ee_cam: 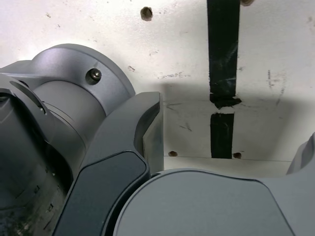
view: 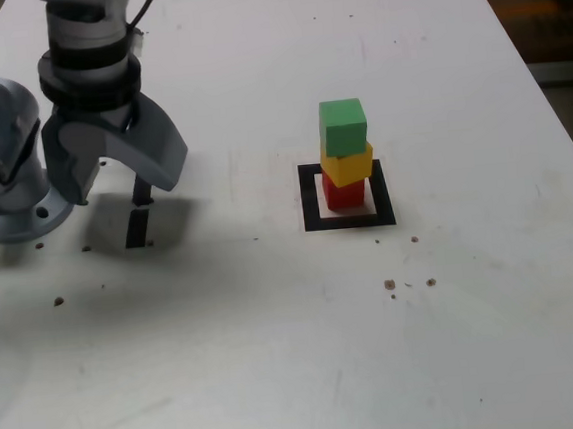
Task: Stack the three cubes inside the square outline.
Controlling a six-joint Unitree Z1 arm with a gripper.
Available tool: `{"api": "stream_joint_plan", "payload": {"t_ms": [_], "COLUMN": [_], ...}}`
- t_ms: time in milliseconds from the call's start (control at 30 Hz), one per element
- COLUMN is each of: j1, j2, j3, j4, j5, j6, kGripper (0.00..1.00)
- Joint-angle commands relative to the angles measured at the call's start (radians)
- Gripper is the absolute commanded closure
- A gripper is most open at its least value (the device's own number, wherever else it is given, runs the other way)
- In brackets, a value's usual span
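From the exterior view, the gripper (view: 122,174) hangs over the table (view: 279,356) near the arm's base, its two grey jaws spread wide and pointing down, with nothing between them but bare tabletop and the short black tape strips (view: 140,212) below. The thing that matters lies off at about three o'clock from the claw, well apart from it: the square outline (view: 310,200) with the stack standing inside. The red cube (view: 344,194) sits on the white centre, the yellow cube (view: 347,163) rests on it, and the green cube (view: 343,126) tops the pile. The stack's long axis runs straight up, twelve to six o'clock in this picture, though the yellow and green blocks look turned a little against the red one and lean slightly toward one o'clock. To my eye the stacking is already done, so any coming move would only be away from the tower, not toward it. In the wrist view, I see only the arm's own grey body and both jaws close up, with the tape strips (ee_cam: 222,73) running end to end across white table; no cube and no outline shows there, which fits the claw being empty and clear of the stack.
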Motion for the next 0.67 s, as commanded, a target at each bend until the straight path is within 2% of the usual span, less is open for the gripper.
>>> {"api": "stream_joint_plan", "payload": {"t_ms": [0,267,633], "j1": [0.002,0.002,0.002], "j2": [0.002,0.014,0.018], "j3": [0.001,-0.006,-0.006], "j4": [-0.001,0.0,0.019], "j5": [-0.002,0.003,0.01], "j6": [-0.007,-0.058,-0.061], "kGripper": [0.0,0.0,0.0]}}
